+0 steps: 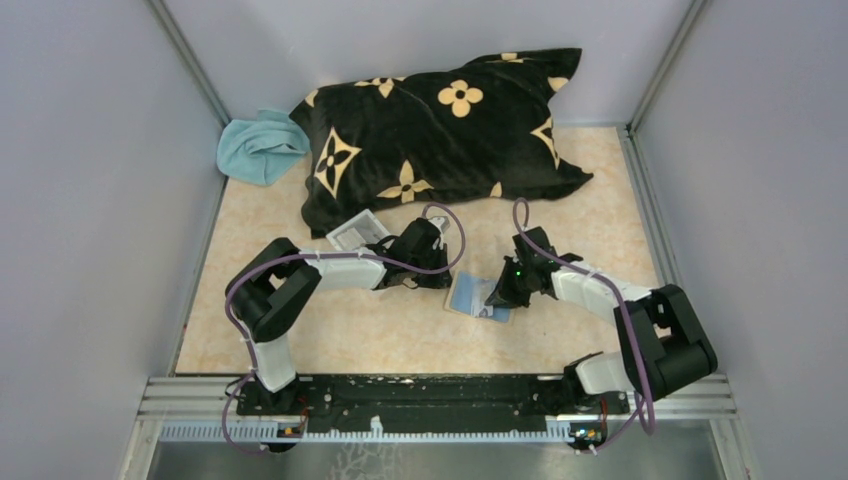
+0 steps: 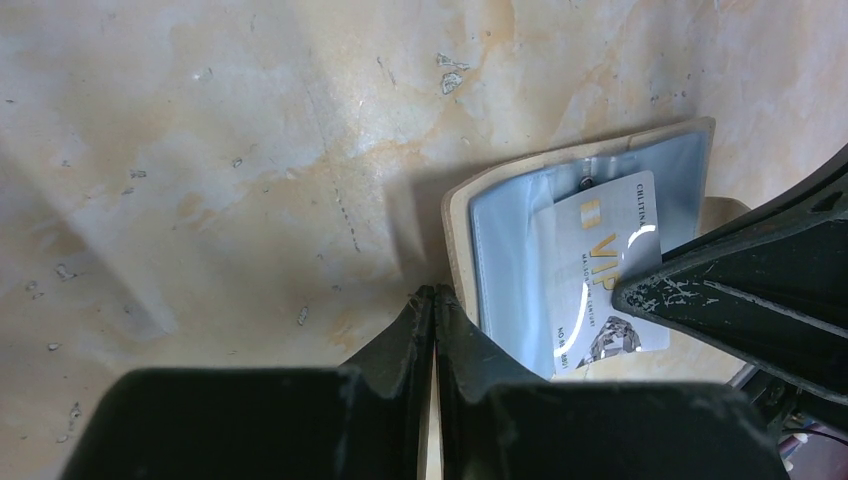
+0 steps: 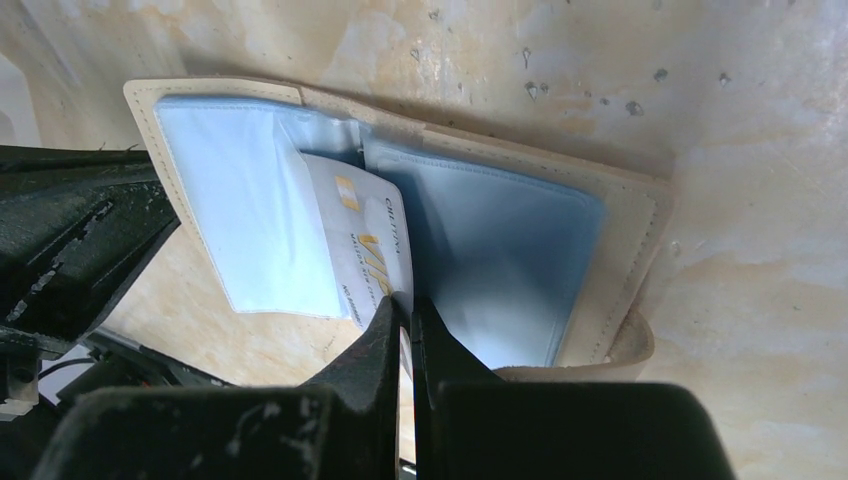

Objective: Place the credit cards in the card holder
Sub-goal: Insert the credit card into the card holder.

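The card holder (image 1: 470,296) lies open on the table, tan outside with grey-blue pockets inside; it also shows in the left wrist view (image 2: 510,240) and the right wrist view (image 3: 520,250). My right gripper (image 3: 410,305) is shut on a white credit card (image 3: 365,250) printed "VIP", whose far end sits in a left-hand pocket at the fold. The card also shows in the left wrist view (image 2: 600,270). My left gripper (image 2: 434,295) is shut, its tips right beside the holder's tan edge. I see no other cards.
A clear shallow tray (image 1: 357,233) lies just behind the left arm. A black pillow with tan flowers (image 1: 440,125) fills the back of the table. A light blue cloth (image 1: 258,148) is at the back left. Grey walls enclose three sides.
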Controlling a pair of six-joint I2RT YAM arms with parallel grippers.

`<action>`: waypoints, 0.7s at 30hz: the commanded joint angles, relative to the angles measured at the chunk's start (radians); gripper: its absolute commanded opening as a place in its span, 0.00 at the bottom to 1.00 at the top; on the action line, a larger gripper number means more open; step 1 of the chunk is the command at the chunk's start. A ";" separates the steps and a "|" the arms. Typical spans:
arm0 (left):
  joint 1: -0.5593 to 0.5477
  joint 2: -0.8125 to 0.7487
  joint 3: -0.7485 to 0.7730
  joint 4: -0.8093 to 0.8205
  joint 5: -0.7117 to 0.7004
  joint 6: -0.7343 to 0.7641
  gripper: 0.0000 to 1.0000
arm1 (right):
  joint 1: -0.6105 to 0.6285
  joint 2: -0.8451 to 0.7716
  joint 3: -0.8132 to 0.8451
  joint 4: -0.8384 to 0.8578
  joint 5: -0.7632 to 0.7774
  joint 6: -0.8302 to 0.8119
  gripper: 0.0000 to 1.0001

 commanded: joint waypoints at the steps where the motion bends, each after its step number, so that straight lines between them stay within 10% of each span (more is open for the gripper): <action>1: -0.033 0.120 -0.088 -0.267 -0.022 0.060 0.10 | 0.007 0.039 0.021 -0.005 0.067 -0.026 0.00; 21: -0.058 0.118 -0.135 -0.255 -0.023 0.056 0.10 | 0.007 0.055 -0.037 0.149 0.058 0.090 0.00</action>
